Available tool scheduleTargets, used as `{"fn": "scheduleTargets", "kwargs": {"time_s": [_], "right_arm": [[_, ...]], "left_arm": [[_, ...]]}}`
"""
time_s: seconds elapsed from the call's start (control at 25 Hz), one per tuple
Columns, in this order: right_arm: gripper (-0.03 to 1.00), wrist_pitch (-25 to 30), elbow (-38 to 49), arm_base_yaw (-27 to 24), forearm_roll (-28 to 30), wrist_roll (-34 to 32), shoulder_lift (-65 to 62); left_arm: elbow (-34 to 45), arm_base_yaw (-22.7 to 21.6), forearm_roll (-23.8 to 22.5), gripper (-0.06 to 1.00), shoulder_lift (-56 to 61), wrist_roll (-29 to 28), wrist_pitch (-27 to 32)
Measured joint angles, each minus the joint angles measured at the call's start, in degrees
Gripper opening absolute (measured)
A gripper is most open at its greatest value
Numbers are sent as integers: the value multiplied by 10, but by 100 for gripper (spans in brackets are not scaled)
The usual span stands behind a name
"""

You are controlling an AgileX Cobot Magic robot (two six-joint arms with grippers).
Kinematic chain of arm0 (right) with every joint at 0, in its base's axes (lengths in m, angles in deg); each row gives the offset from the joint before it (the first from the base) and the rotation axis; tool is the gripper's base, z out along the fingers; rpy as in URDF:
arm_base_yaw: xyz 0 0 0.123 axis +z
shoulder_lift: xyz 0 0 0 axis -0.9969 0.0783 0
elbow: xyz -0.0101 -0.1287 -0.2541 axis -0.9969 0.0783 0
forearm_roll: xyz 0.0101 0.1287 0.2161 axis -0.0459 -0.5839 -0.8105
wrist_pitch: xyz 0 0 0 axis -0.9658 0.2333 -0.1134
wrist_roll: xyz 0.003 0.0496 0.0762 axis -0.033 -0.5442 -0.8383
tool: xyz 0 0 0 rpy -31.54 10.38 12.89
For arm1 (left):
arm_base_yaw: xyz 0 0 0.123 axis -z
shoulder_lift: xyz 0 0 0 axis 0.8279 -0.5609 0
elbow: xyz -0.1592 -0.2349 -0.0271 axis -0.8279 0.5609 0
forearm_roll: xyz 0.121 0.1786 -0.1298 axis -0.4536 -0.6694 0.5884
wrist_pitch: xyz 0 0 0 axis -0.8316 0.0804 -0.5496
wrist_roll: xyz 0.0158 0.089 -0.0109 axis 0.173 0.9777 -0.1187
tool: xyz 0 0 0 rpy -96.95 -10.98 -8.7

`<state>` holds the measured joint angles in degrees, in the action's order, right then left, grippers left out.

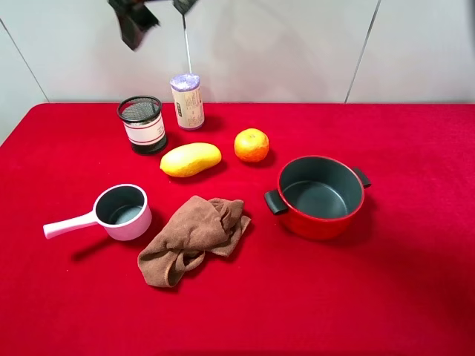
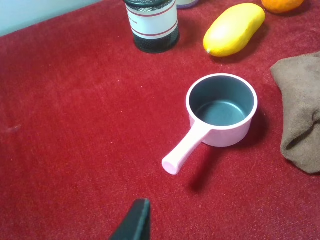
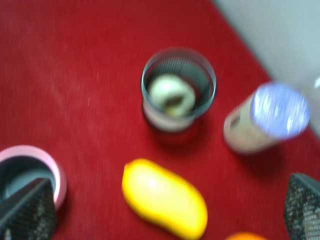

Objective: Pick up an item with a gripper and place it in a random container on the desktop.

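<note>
The pale bun-like item [image 3: 171, 95] lies inside the black wire-mesh cup [image 3: 178, 89], which stands upright at the back left of the red desktop [image 1: 415, 282]. The cup also shows in the exterior view [image 1: 142, 124] and the left wrist view [image 2: 152, 25]. My right gripper [image 3: 165, 197] is open and empty, high above the cup; it shows at the top edge of the exterior view [image 1: 158, 13]. Of my left gripper only one dark fingertip [image 2: 134, 220] shows, above the red desktop near the pink saucepan.
A yellow mango [image 1: 191, 159], an orange [image 1: 251, 144] and a wrapped purple roll stand near the cup. A pink-handled saucepan [image 1: 119, 212], a brown cloth [image 1: 194, 237] and a red pot with black handles [image 1: 320, 196] lie nearer the front.
</note>
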<state>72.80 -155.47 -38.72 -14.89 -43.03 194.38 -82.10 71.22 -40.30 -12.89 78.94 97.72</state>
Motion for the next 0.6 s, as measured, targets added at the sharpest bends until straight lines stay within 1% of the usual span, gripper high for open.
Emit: {"fn": "scheduleTargets", "kwargs": {"time_s": [0.36,0.6], "right_arm": [[69,0,295,0,25,0,-191],[69,0,457,0,25,0,-317]], "left_arm": [[0,0,0,98,0,0,0],[0,0,0,98,0,0,0]]}}
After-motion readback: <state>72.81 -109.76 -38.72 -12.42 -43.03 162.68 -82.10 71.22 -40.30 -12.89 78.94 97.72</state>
